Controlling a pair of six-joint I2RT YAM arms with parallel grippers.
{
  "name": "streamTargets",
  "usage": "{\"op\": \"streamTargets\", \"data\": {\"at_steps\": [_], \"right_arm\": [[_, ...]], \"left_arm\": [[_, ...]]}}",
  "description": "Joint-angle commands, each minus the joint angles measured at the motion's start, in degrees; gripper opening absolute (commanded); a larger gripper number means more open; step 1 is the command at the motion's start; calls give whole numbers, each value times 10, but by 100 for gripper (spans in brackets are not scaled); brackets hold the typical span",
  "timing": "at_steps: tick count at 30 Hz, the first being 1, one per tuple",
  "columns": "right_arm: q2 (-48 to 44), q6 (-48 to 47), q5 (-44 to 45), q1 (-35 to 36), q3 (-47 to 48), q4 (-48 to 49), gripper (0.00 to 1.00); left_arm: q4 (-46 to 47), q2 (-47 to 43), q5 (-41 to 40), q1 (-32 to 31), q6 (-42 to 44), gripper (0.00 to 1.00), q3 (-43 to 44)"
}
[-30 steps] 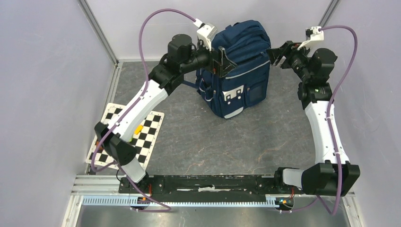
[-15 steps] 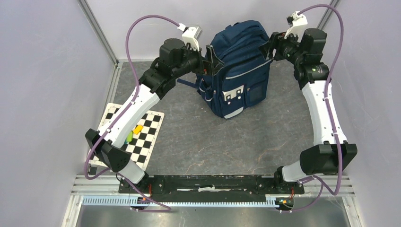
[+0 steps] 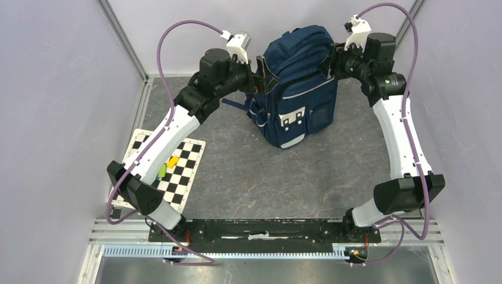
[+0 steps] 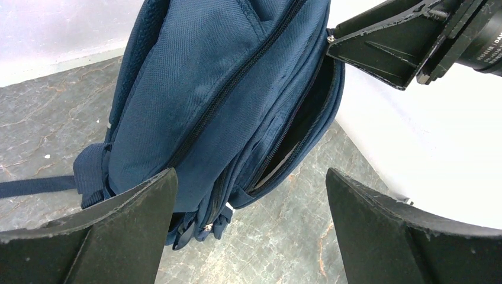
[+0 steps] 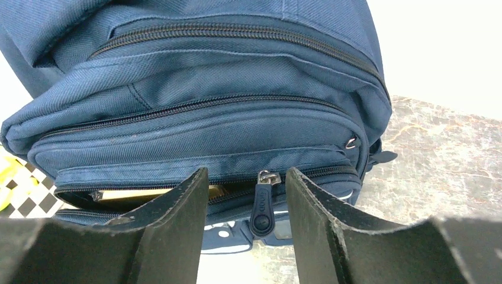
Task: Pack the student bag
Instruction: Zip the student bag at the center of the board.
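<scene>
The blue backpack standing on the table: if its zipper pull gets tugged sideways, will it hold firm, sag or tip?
The backpack has creased, bulging fabric, so it will likely give before sliding. It stands upright and tall, so a hard tug on the zipper pull might tip it. An open pocket gapes, suggesting floppy panels.

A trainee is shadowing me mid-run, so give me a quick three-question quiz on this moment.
1. True or false: the student bag lies flat on its back.
2. What sits between the right gripper's fingers? A) a zipper pull B) a shoulder strap C) a buckle
3. Fill in: the left gripper's jaws stand ___.
Key: 1 false, it stands upright; 2 A; 3 open.
</scene>
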Motion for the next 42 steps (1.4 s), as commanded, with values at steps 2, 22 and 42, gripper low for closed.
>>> {"op": "streamTargets", "data": {"at_steps": [2, 22, 42], "right_arm": [[-1, -32, 58, 18, 40, -53, 54], [-11, -51, 174, 62, 49, -89, 33], [-60, 163, 143, 114, -29, 42, 0]], "left_arm": [[18, 4, 8, 5, -17, 100, 2], [34, 58, 39, 6, 26, 100, 61], [45, 133, 111, 6, 101, 27, 121]]}}
